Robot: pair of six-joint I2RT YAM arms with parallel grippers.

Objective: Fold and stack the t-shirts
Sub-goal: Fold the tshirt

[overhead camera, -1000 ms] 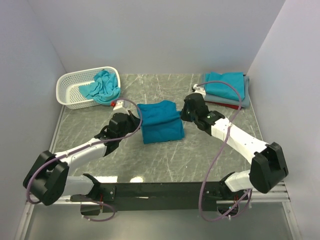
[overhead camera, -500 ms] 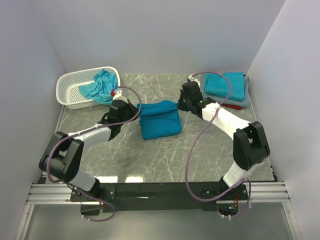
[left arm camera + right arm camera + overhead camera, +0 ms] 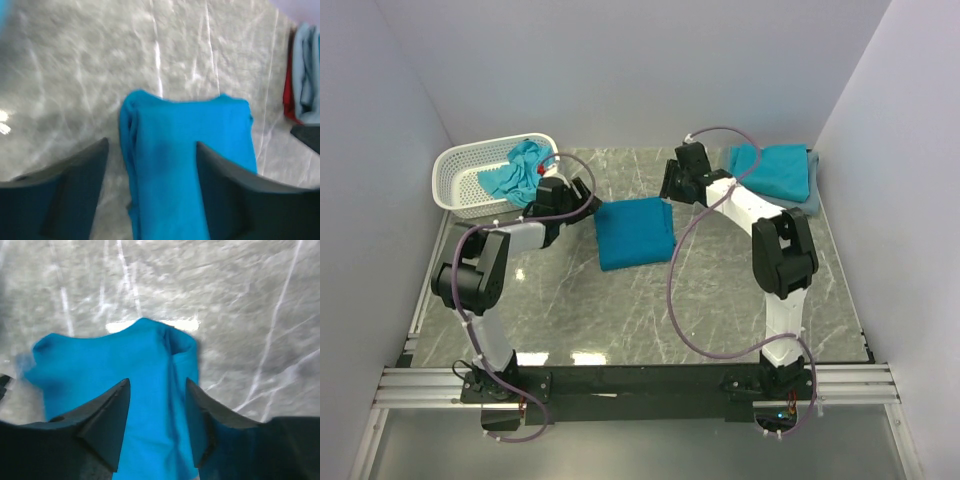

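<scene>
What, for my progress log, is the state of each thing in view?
Blue shirt: folded, flat on the table.
Shirt stack: folded, piled at the far right.
Basket: upright, holding a crumpled teal shirt.
Left hand: open, by the blue shirt's far-left corner.
Right hand: open, by its far-right corner.

The left gripper [image 3: 150, 147] has its two dark fingers [image 3: 65, 195] spread wide apart. Between them the folded blue t-shirt [image 3: 190, 130] lies flat on the grey marbled table [image 3: 75, 70]. At the right edge a blurred stack of shirts [image 3: 304, 70] shows red and pale blue-grey layers.
</scene>
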